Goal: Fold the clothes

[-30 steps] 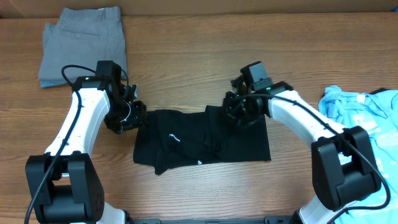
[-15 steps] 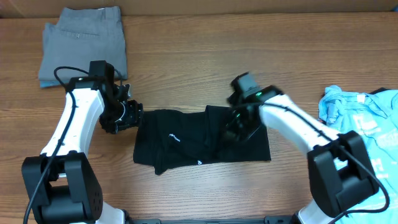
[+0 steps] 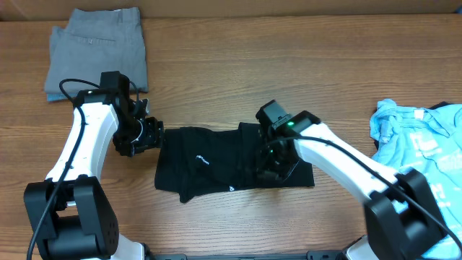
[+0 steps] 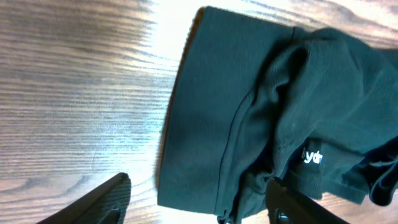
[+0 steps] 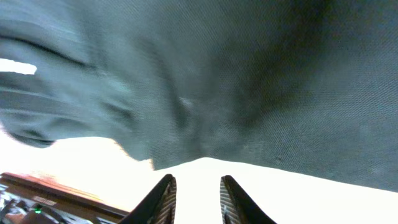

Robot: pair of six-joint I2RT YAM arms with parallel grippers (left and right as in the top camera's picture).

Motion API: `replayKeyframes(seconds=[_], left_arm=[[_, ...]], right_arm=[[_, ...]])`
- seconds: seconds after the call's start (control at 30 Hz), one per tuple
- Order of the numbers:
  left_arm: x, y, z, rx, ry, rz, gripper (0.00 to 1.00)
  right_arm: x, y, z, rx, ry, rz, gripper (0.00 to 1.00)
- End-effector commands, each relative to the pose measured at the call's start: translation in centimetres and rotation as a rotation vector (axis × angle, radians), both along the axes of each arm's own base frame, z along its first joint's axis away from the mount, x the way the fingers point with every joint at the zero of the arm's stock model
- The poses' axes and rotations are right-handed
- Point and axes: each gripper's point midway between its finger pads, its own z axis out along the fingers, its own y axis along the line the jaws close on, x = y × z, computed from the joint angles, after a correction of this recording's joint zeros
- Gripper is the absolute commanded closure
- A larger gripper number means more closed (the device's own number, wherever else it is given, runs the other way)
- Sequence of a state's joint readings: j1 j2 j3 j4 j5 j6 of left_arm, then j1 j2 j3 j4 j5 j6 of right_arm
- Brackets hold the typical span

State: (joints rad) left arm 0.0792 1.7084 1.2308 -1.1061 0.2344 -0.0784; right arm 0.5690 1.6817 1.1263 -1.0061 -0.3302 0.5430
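Bare bench (image 3: 238, 79) lies open behind the black shirt (image 3: 206, 162). Folded gray trousers (image 3: 97, 47) fill the far left corner, and the blue tee (image 3: 422, 133) crowds the right edge.

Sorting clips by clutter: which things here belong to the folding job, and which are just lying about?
Job: black shirt, under the right tool; crumpled light blue tee, waiting.
Lying about: grey garment, already folded, untouched.

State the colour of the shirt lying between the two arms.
Black, with small white logos; the shirt shows best in the overhead view.
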Motion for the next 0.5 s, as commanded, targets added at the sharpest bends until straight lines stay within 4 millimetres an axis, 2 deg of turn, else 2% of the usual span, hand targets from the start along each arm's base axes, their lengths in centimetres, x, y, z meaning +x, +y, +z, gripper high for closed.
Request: replayKeyframes(seconds=[0.0,0.07,0.13,0.23,0.47], left_arm=[[-0.1,0.0,0.9,-0.002,-0.004,0.015,0.23],[-0.6,0.0,0.5,-0.005,0.012,0.015,0.19],[-1.0,-0.4,-0.2,-0.028,0.021,0.015,0.12],[-1.7,-0.5,-2.0,-0.032,0.033,0.019,0.00],[-1.5,-1.0,-6.0,-0.053,-0.049,0.012,0.00]], right_arm=[[2.3,0.3,3.0,0.031,-0.142,-0.003,0.73],[2.6,0.3,3.0,0.036,-0.151,-0.011,0.73],[3.1,0.0,3.1,0.039,-0.158,-0.026,0.74],[3.9,-0.5,3.1,0.044,-0.163,-0.066,0.77],[4.8,-1.7,3.4,0.076,-0.143,-0.118,0.79]])
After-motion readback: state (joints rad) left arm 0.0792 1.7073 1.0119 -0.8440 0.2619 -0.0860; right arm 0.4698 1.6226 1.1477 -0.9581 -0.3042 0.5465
